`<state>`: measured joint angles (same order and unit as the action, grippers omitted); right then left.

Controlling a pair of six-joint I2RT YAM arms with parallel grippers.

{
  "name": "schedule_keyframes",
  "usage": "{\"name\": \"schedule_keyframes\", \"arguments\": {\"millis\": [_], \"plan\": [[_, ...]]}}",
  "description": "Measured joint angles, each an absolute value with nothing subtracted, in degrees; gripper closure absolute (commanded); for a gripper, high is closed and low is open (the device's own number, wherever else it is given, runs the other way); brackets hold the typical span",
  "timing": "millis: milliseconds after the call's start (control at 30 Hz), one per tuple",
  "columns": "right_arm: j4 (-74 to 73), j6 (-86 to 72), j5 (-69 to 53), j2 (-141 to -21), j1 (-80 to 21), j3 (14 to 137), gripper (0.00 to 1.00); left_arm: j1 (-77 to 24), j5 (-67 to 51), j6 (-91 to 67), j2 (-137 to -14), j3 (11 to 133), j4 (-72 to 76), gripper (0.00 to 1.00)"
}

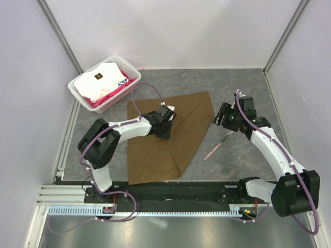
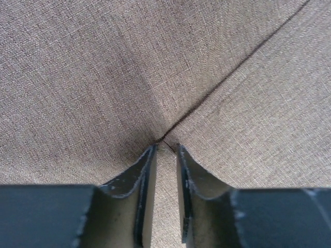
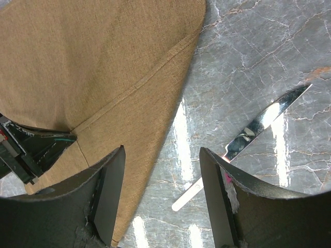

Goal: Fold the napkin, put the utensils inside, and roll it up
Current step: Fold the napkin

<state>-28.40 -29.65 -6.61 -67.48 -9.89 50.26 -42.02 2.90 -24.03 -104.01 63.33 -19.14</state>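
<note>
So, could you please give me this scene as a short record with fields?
napkin: brown cloth, partly folded, flat on the table
left fingers: close together on the napkin's fold edge; pinch unclear
right fingers: open, above the table between napkin and knife
knife: on the table, right of the napkin, untouched
basket: far left corner, holding white and pink cloths

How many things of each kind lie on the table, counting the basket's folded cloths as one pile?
Napkin: 1
Knife: 1
Basket: 1
Pile of folded cloths: 1
Total: 4
</note>
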Motion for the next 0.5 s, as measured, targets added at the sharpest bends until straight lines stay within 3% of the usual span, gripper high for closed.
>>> {"name": "schedule_keyframes", "arguments": {"millis": [233, 500], "plan": [[-28.7, -29.6, -6.6, -67.4, -9.9, 50.2, 0.32, -42.0, 3.4, -24.4, -104.4, 63.3, -18.4, 0.96], [-28.9, -29.3, -6.6, -67.4, -9.9, 50.2, 0.32, -42.0, 3.0, -24.6, -103.8, 63.3, -18.3, 0.97]]}}
